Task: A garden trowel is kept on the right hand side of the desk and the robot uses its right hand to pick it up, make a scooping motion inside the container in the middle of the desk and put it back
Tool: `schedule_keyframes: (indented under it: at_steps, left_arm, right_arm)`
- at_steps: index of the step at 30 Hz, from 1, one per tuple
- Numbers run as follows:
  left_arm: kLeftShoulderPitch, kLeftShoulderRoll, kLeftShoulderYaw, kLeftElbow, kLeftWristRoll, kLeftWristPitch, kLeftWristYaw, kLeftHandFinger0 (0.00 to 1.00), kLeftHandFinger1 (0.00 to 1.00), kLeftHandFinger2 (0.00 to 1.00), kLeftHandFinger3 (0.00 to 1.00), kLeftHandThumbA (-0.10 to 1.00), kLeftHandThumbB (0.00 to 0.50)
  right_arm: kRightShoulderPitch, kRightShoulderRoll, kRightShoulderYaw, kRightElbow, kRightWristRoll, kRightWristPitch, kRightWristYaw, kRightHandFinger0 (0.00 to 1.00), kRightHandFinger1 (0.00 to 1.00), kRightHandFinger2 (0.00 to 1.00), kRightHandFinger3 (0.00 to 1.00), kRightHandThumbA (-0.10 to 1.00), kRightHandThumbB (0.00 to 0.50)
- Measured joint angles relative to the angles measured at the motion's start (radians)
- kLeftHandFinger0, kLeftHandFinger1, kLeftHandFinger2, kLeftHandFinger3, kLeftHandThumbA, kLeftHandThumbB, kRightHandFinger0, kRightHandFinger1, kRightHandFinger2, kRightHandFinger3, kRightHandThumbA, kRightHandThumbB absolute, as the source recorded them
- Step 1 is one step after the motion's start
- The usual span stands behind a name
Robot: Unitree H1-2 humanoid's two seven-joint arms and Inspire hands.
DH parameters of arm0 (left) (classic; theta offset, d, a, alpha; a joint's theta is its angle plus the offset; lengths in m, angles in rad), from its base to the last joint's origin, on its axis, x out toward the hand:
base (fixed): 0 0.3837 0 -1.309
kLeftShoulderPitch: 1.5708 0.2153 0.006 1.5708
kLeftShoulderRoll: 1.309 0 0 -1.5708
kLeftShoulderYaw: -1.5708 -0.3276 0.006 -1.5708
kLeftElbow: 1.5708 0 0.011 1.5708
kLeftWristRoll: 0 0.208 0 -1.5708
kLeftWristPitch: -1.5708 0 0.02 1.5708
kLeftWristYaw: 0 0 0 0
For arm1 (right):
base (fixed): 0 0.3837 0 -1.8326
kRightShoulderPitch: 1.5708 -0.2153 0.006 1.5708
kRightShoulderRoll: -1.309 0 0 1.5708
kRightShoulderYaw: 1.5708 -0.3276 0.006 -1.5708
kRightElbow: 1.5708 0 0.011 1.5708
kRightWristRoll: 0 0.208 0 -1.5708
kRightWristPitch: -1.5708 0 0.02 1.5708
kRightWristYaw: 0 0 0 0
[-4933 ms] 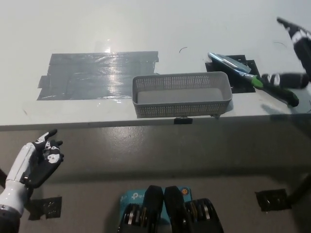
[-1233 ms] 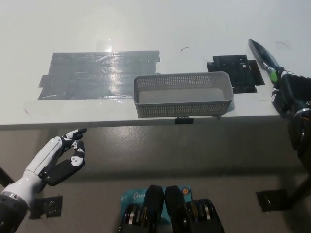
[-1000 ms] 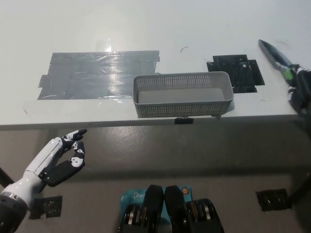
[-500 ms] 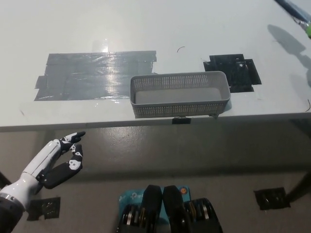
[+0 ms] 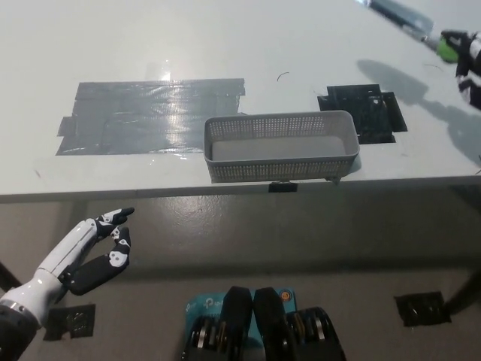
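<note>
The garden trowel (image 5: 402, 16) hangs in the air at the top right, its dark blade pointing left and its green-and-black handle in my black right hand (image 5: 470, 64), which is shut on it at the right edge. Its shadow falls on the desk beside the black tape patch (image 5: 364, 111). The grey mesh container (image 5: 281, 145) stands at the desk's front edge, in the middle, well left of and below the trowel. My white left hand (image 5: 94, 250) rests open below the desk edge at the lower left.
A wide patch of grey tape (image 5: 146, 114) lies on the white desk (image 5: 225, 37) left of the container. A black tape square (image 5: 418, 308) marks the floor at the lower right.
My right hand has lifted the trowel off the black patch and raised it high at the right; in the last half second the blade has swung further left. The camera shifted slightly.
</note>
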Motion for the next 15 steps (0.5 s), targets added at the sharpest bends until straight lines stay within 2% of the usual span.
schedule_keyframes:
  at_steps: [1, 2, 3, 5, 6, 7, 8, 10, 11, 12, 13, 14, 15]
  left_arm:
    - [0.000, 0.000, -0.001, 0.000, 0.000, 0.000, 0.000, 1.00, 1.00, 1.00, 0.86, 0.01, 0.012]
    - [0.000, 0.000, -0.001, 0.000, 0.000, 0.000, 0.000, 1.00, 1.00, 1.00, 0.86, 0.01, 0.012]
    - [0.000, 0.000, -0.003, 0.000, 0.001, 0.000, 0.000, 1.00, 1.00, 1.00, 0.87, 0.00, 0.012]
    - [0.000, 0.000, -0.006, 0.000, 0.003, 0.000, -0.001, 1.00, 1.00, 1.00, 0.85, -0.03, 0.013]
    - [-0.001, 0.001, -0.007, 0.000, 0.005, 0.000, -0.001, 1.00, 1.00, 1.00, 0.85, -0.05, 0.006]
    - [-0.001, 0.001, -0.008, 0.000, 0.006, 0.000, -0.001, 1.00, 1.00, 1.00, 0.84, -0.07, 0.005]
    - [-0.002, 0.001, -0.009, 0.000, 0.009, 0.000, -0.001, 1.00, 1.00, 1.00, 0.84, -0.07, 0.010]
    - [-0.002, 0.002, -0.009, 0.000, 0.013, 0.000, -0.001, 1.00, 1.00, 1.00, 0.83, -0.07, 0.015]
    - [-0.003, 0.002, -0.009, -0.001, 0.014, 0.000, -0.001, 1.00, 1.00, 1.00, 0.83, -0.06, 0.016]
    - [-0.003, 0.003, -0.009, -0.001, 0.015, 0.001, -0.002, 1.00, 1.00, 1.00, 0.83, -0.07, 0.017]
    - [-0.003, 0.004, -0.009, -0.002, 0.016, 0.002, -0.002, 1.00, 1.00, 1.00, 0.83, -0.08, 0.015]
    - [-0.003, 0.004, -0.009, -0.002, 0.016, 0.004, -0.002, 1.00, 1.00, 1.00, 0.84, -0.09, 0.016]
    - [-0.003, 0.004, -0.009, -0.002, 0.017, 0.004, -0.002, 1.00, 1.00, 1.00, 0.84, -0.08, 0.014]
  right_arm:
    - [0.012, 0.000, 0.003, -0.001, -0.012, -0.013, -0.015, 0.00, 0.16, 0.59, 0.74, -0.10, 0.137]
    - [0.018, -0.002, 0.003, -0.004, -0.017, -0.018, -0.021, 0.00, 0.16, 0.60, 0.74, -0.10, 0.142]
    - [0.032, -0.006, 0.006, -0.015, -0.031, -0.032, -0.037, 0.00, 0.13, 0.58, 0.72, -0.10, 0.166]
    - [0.056, -0.015, 0.007, -0.044, -0.061, -0.061, -0.071, 0.00, 0.11, 0.54, 0.72, -0.10, 0.178]
    - [0.061, -0.021, 0.007, -0.058, -0.071, -0.074, -0.082, 0.00, 0.09, 0.58, 0.72, -0.10, 0.171]
    - [0.067, -0.029, 0.006, -0.078, -0.079, -0.086, -0.091, 0.00, 0.05, 0.59, 0.69, -0.10, 0.203]
    - [0.072, -0.039, 0.005, -0.100, -0.087, -0.096, -0.098, 0.00, 0.01, 0.55, 0.64, -0.10, 0.206]
    - [0.074, -0.058, 0.010, -0.129, -0.099, -0.113, -0.124, 0.00, 0.00, 0.40, 0.53, -0.10, 0.197]
    - [0.074, -0.069, 0.016, -0.139, -0.102, -0.120, -0.138, 0.00, 0.00, 0.34, 0.51, -0.10, 0.193]
    - [0.074, -0.081, 0.026, -0.150, -0.106, -0.127, -0.154, 0.00, 0.00, 0.35, 0.51, -0.10, 0.205]
    - [0.074, -0.089, 0.034, -0.160, -0.111, -0.131, -0.165, 0.00, 0.00, 0.43, 0.50, -0.10, 0.204]
    - [0.074, -0.097, 0.046, -0.170, -0.116, -0.135, -0.180, 0.00, 0.00, 0.43, 0.50, -0.10, 0.204]
    - [0.074, -0.101, 0.056, -0.176, -0.121, -0.140, -0.194, 0.00, 0.00, 0.47, 0.47, -0.10, 0.190]
